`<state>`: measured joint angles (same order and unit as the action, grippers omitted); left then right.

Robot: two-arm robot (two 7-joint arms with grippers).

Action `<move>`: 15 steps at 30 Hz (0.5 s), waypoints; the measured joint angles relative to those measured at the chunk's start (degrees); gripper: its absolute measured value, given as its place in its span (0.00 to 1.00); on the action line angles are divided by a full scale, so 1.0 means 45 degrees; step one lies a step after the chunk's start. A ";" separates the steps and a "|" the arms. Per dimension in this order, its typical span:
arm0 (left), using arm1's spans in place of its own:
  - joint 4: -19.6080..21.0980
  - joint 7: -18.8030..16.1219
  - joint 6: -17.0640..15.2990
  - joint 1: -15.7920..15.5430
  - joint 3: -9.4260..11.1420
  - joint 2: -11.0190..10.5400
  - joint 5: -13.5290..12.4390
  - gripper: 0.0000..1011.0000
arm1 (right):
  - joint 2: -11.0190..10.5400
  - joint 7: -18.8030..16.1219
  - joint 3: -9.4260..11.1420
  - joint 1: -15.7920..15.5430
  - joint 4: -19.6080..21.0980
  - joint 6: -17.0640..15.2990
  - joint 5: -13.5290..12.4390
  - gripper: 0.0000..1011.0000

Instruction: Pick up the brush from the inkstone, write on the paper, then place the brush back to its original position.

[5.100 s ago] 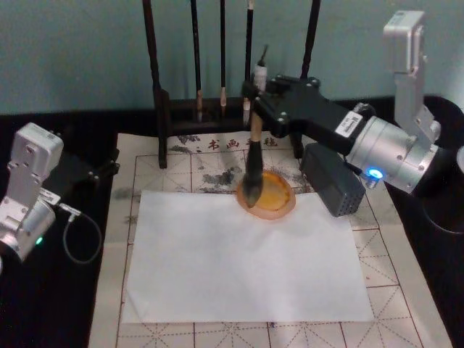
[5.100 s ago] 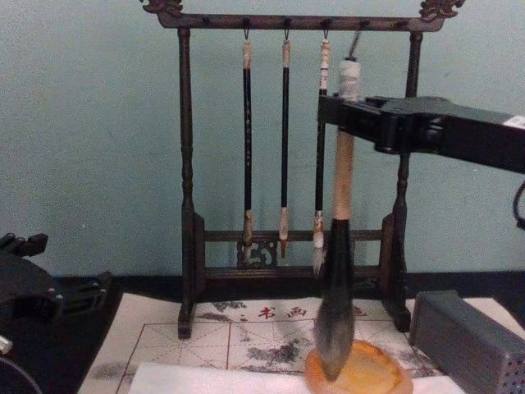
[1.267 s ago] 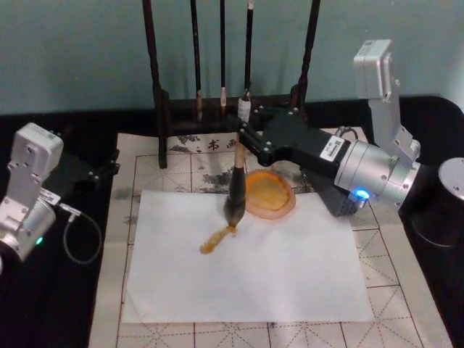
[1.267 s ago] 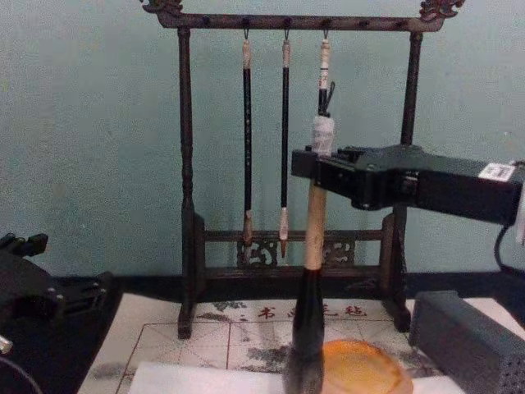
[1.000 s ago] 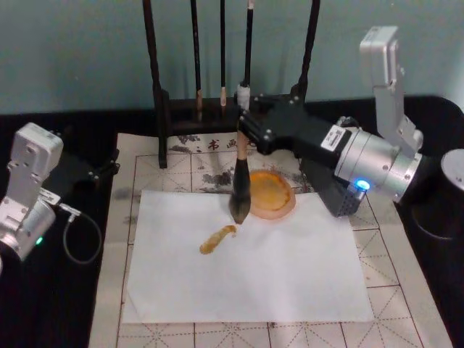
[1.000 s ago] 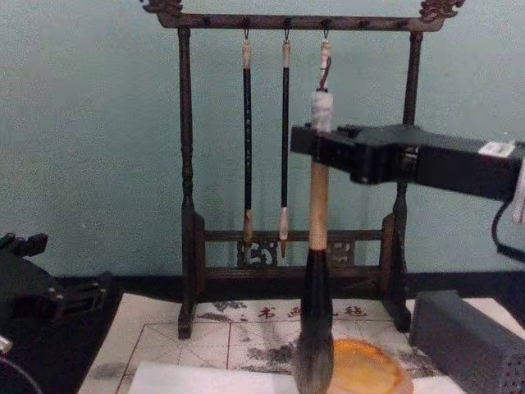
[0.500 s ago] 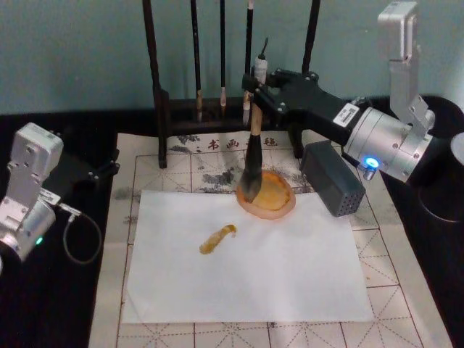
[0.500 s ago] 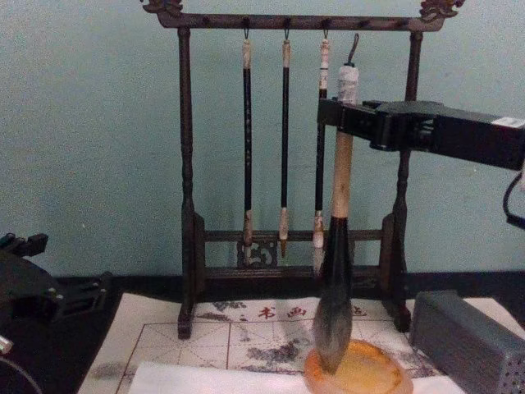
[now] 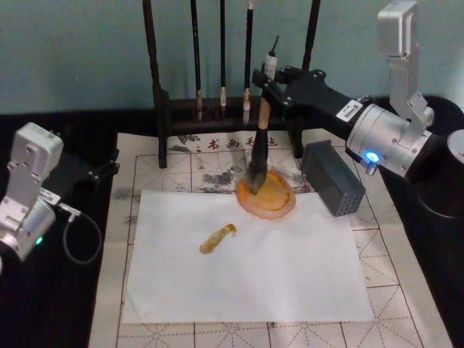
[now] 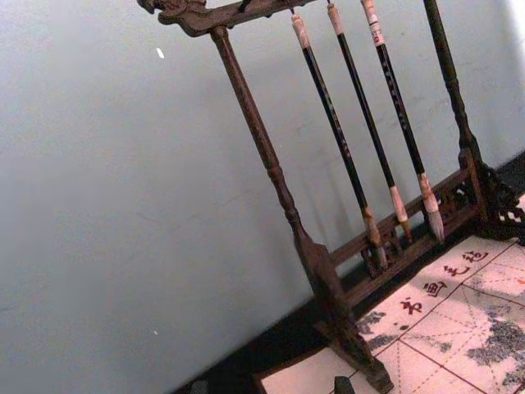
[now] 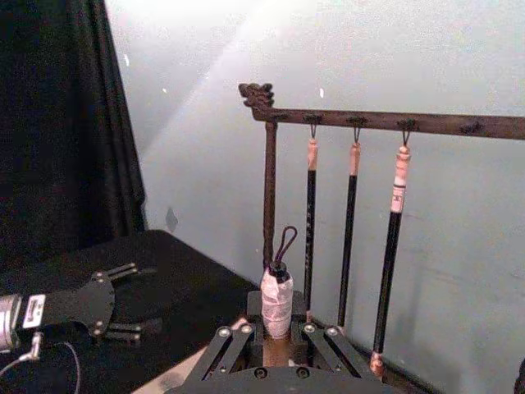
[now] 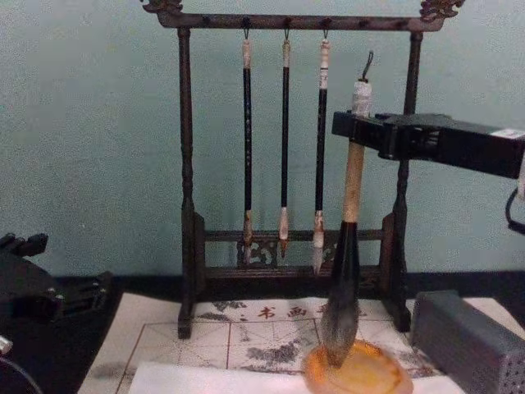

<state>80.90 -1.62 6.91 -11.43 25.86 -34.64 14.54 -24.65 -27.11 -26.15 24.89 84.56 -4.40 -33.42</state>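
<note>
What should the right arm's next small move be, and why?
Probably ease the right gripper down a little so the brush settles into the inkstone, ready for release. The gripper is shut on the handle, the brush stands near upright with its bristle tip at the dish, and a stroke is already on the paper. The left gripper sits parked at the left.

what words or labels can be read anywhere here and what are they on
"书画" in red, on the top border of the gridded mat; two more red characters follow, apparently "毛毡", less clear.
White sticker on the casing behind the right gripper: too small to read.
White label behind the left gripper: too small to read.
Faint characters on the shafts of the hanging brushes: too small to read.
</note>
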 joint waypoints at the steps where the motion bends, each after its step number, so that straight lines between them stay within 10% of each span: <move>1: 0.0000 0.0000 0.0000 0.0000 0.0000 0.0000 0.0001 0.99 | 0.0008 0.0000 0.0002 0.0005 -0.0020 -0.0009 0.0006 0.20; 15: 0.0000 0.0000 0.0000 0.0001 0.0000 0.0000 0.0001 0.99 | 0.0196 0.0016 0.0016 0.0020 -0.0373 -0.0117 0.0077 0.20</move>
<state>80.90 -1.62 6.91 -11.43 25.86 -34.65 14.55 -23.77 -27.03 -26.08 24.98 82.88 -4.93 -33.08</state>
